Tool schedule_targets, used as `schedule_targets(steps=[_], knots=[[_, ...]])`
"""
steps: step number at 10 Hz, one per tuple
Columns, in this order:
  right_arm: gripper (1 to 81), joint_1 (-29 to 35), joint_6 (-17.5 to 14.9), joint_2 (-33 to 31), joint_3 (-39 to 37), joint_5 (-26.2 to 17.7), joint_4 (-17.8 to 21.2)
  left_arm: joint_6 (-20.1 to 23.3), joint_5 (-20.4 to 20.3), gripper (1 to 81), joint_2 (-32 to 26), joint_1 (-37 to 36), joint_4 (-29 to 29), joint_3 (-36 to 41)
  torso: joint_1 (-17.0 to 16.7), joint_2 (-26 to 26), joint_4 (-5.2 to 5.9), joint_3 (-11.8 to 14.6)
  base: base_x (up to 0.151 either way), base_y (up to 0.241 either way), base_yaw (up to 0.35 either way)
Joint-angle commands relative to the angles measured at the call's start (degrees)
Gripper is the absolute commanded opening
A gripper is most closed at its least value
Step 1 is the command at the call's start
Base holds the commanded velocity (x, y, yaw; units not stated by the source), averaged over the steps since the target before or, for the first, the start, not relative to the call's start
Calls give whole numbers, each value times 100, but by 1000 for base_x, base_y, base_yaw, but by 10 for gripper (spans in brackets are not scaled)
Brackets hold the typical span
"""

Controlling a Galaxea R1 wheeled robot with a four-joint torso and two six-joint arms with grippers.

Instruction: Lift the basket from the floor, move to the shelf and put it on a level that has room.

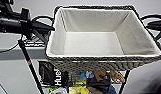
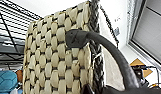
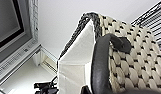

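The woven basket (image 1: 96, 45), with its cream lining, sits level at the shelf's top level (image 1: 33, 43), spanning the rack's width. I cannot tell whether it rests on the grid or hangs just above it. My left gripper (image 1: 47, 28) is at the basket's left side and my right gripper (image 1: 153, 25) is at its right side. In the left wrist view the woven wall (image 2: 53, 62) and its dark loop handle (image 2: 78, 37) are very close. The right wrist view shows the other wall (image 3: 136, 65) and handle (image 3: 101, 65) just as near. The floor is hidden.
A black rack post (image 1: 28, 62) runs down at the left. On the tier below lie a black bag with white letters (image 1: 52, 75) and coloured toys (image 1: 106, 75). A blue ball (image 2: 4, 80) sits lower in the rack. A pale wall stands behind, with a window frame (image 3: 11, 30) beside it.
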Motion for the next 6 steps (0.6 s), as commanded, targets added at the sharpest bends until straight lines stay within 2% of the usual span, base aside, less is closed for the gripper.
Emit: schedule_targets(steps=[1,2,4,6], knots=[[10,823,238,492,-761,37,66,125,-505,10,278,-990,30,-669,0,0,0,0,0,0,0],[10,866,238,607,-945,28,66,125,-338,10,436,-1104,-5,-854,0,0,0,0,0,0,0],[10,963,238,896,-1243,28,57,125,-259,10,743,-1210,-23,-1222,0,0,0,0,0,0,0],[10,1060,229,1160,-1595,-156,22,134,-126,10,981,-1210,-14,-1591,0,0,0,0,0,0,0]])
